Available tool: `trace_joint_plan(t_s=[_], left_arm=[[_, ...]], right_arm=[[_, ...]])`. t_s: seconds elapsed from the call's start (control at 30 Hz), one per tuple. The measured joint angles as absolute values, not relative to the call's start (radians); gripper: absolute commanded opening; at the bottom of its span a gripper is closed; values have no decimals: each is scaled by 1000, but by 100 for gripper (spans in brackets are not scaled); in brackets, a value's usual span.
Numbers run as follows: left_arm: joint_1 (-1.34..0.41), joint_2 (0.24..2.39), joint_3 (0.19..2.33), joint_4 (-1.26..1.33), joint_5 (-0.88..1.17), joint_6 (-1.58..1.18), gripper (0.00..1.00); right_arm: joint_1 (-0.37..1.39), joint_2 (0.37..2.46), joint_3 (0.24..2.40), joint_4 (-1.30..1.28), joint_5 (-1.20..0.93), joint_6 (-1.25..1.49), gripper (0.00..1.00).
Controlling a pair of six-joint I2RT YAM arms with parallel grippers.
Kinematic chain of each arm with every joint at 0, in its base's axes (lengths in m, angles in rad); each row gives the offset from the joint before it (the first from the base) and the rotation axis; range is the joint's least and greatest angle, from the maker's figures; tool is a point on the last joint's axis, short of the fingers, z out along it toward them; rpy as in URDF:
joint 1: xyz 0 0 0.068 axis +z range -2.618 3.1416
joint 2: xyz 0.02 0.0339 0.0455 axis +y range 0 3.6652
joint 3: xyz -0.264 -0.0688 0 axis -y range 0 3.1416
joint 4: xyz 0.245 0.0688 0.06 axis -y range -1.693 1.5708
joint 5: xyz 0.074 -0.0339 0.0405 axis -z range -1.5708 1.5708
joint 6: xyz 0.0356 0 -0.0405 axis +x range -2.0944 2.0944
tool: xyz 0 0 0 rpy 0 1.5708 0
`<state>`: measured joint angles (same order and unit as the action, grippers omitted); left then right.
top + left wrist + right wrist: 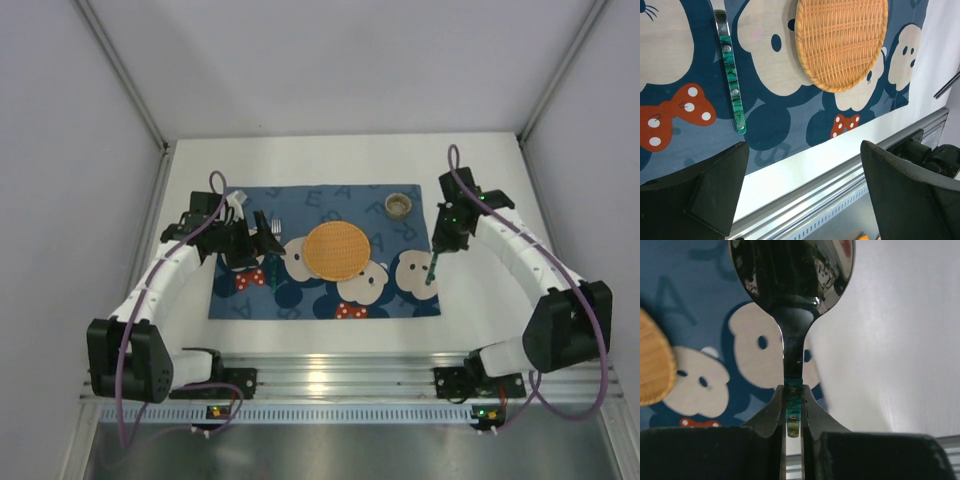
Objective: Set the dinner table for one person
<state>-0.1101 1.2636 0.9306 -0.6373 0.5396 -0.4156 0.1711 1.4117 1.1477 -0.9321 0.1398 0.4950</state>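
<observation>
The dinner table (330,160) is a white top carrying a dark blue bear-print mat (300,300). A round wicker plate (336,250) (842,42) lies in the mat's middle. Left of the plate lies a fork (276,228) whose green handle (733,85) rests flat on the mat. My left gripper (258,245) (805,185) hovers open just by the fork's handle end, holding nothing. Over the mat's right edge, my right gripper (437,252) (793,405) is shut on the green handle of a spoon (432,272). The spoon's shiny bowl (792,275) points back toward the wrist.
A small round cup (399,205) stands at the mat's far right corner. Aluminium rails (340,375) run along the near edge by the arm bases. White walls close in the left and right sides. Bare white tabletop (900,340) lies right of the mat.
</observation>
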Motion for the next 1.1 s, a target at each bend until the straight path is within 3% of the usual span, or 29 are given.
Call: trace_joint_plan(t_s=[0.23, 0.93, 1.0, 1.03, 1.1], left_arm=[[-111, 1209, 931, -675, 504, -430, 98], [-111, 954, 946, -878, 410, -462, 98], [-111, 947, 946, -886, 401, -462, 98], [-111, 945, 946, -890, 400, -463, 98], [-111, 944, 946, -892, 399, -466, 98]], right_arm=[[443, 1482, 1162, -902, 61, 588, 0], [523, 1922, 1432, -857, 61, 530, 0], [524, 1937, 1433, -861, 67, 522, 6], [524, 1942, 1434, -863, 71, 517, 21], [524, 1948, 1435, -863, 79, 511, 34]])
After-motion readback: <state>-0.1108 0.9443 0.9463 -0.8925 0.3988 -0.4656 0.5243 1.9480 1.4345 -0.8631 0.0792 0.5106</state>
